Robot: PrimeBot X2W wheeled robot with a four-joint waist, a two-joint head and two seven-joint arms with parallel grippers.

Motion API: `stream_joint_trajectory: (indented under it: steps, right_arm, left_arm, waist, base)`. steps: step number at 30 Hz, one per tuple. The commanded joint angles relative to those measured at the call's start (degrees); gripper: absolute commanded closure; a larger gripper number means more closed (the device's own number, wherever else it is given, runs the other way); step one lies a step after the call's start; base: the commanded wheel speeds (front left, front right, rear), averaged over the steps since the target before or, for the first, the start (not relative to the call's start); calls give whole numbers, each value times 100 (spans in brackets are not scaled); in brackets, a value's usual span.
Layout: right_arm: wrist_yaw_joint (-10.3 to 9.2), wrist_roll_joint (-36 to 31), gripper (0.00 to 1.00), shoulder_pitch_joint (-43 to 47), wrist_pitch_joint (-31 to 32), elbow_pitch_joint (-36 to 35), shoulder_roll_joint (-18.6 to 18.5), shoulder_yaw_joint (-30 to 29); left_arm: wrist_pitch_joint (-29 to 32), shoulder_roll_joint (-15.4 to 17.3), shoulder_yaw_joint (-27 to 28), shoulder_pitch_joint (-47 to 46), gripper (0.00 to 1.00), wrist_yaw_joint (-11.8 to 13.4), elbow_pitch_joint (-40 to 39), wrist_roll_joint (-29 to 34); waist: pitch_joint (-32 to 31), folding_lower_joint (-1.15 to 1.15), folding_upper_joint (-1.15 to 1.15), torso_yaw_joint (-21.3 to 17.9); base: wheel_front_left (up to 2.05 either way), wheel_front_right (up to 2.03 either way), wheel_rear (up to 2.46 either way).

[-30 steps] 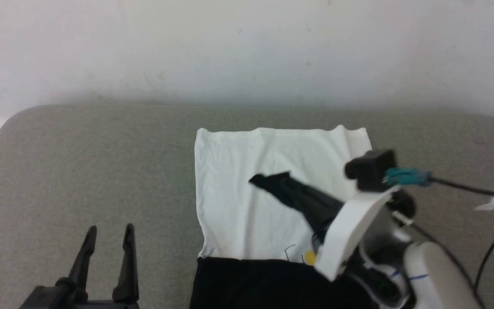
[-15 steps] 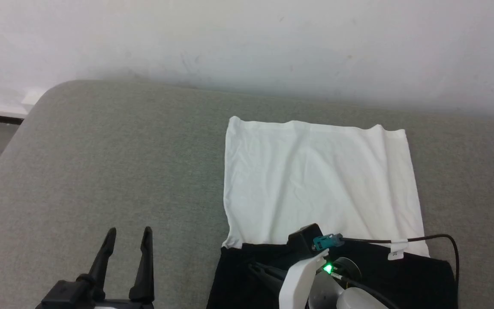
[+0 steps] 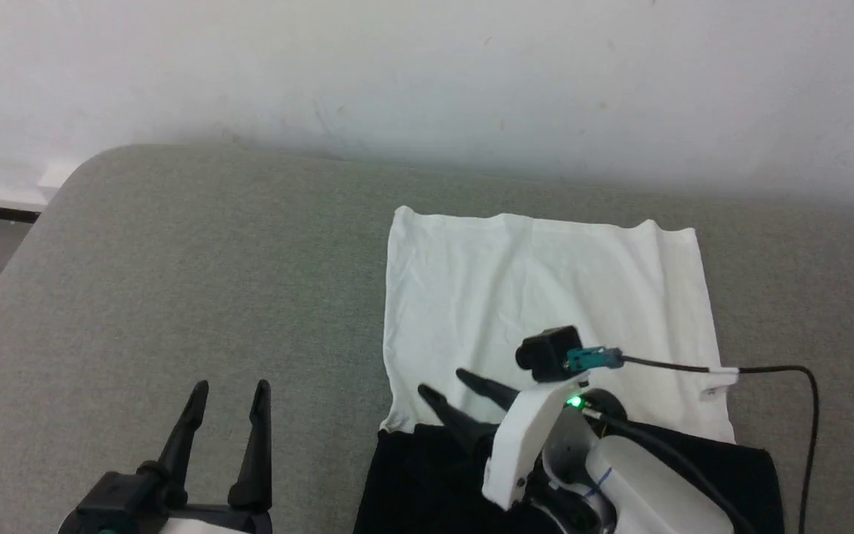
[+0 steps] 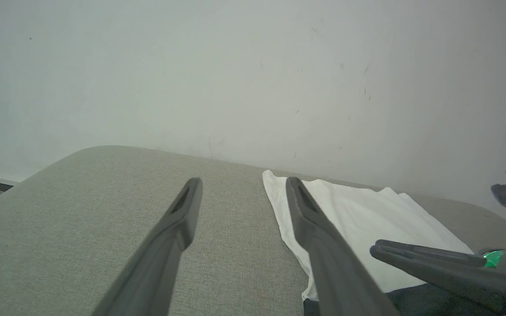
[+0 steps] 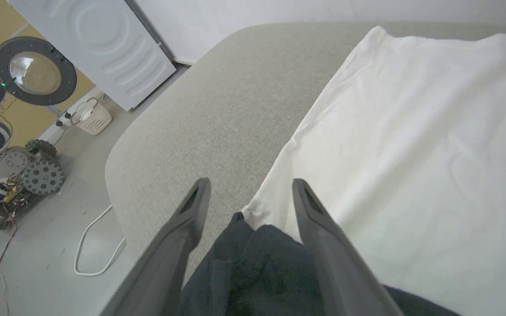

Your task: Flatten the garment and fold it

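The garment lies flat on the grey padded table, its white body [image 3: 545, 304] toward the wall and the black sleeves [image 3: 412, 482] folded across its near end. My right gripper [image 3: 445, 383] stands open just over the left near corner, where black meets white. In the right wrist view the right gripper [image 5: 251, 182] has the black sleeve [image 5: 253, 263] lying loose under its spread fingers, beside the white body [image 5: 411, 131]. My left gripper [image 3: 231, 386] is open and empty over bare table, left of the garment. The left wrist view shows the left gripper [image 4: 243, 181] open too.
The grey table [image 3: 175, 259] has rounded corners and meets a white wall at the back. Left of the table, on the floor, are a white machine with a round door [image 5: 103, 44], a small basket [image 5: 92, 118], a wheeled base [image 5: 16, 175] and a white cable [image 5: 90, 245].
My right gripper carried the black sleeve from over the white body down to the near end, then opened and let it go. The head camera shifted. The left gripper stayed open.
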Motion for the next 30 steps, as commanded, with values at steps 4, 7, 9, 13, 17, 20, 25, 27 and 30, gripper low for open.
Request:
stream_joint_trajectory:
  steps: [4, 7, 9, 13, 17, 20, 25, 27, 30]
  right_arm:
    - [-3, -414, 0, 60, -401, -267, -36, -1012]
    - [-3, -1055, 0, 361, -695, -702, -242, -2024]
    - [-3, -1505, 0, 673, -815, -1165, -292, -2803]
    - [-3, -2479, 0, 1427, -846, -2477, -170, -4247]
    - [-3, -3113, 0, 2003, -839, -3491, -50, -5072]
    - [-3, -3267, 0, 2528, -845, -4096, -17, -5427]
    - [-3, -3125, 0, 3162, -948, -4309, -14, -5375]
    - [-3, -3109, 0, 3276, -984, -4333, -13, -5332]
    - [-3, -3071, 0, 3331, -998, -4337, -13, -5291]
  left_arm:
    - [-49, 37, 63, 16, 0, 51, -123, -44]
    - [-67, 52, 75, 45, 0, 72, -174, -37]
    - [-94, 54, 80, 67, 0, 86, -207, -38]
    - [-181, 58, 58, 104, 0, 77, -256, -31]
    - [-290, 37, -19, 124, 0, 52, -255, 10]
    - [-440, 6, -90, 173, 0, 29, -198, 73]
    - [-624, -30, -191, 286, 0, 20, 28, 265]
    - [-647, -31, -225, 323, 0, 30, 134, 328]
    - [-660, -34, -232, 243, 0, 21, 184, 334]
  waist:
    - [27, 0, 0, -423]
    - [13, 0, 0, -620]
    - [9, 0, 0, -740]
    - [67, 0, 0, -926]
    - [129, 0, 0, -1008]
    - [173, 0, 0, -1072]
    - [176, 0, 0, -1168]
    - [164, 0, 0, -1190]
    - [168, 0, 0, -1208]
  base:
    - [0, 0, 0]
    - [0, 0, 0]
    - [0, 0, 0]
    - [0, 0, 0]
    - [0, 0, 0]
    - [0, 0, 0]
    - [0, 0, 0]
    - [0, 0, 0]
    - [0, 0, 0]
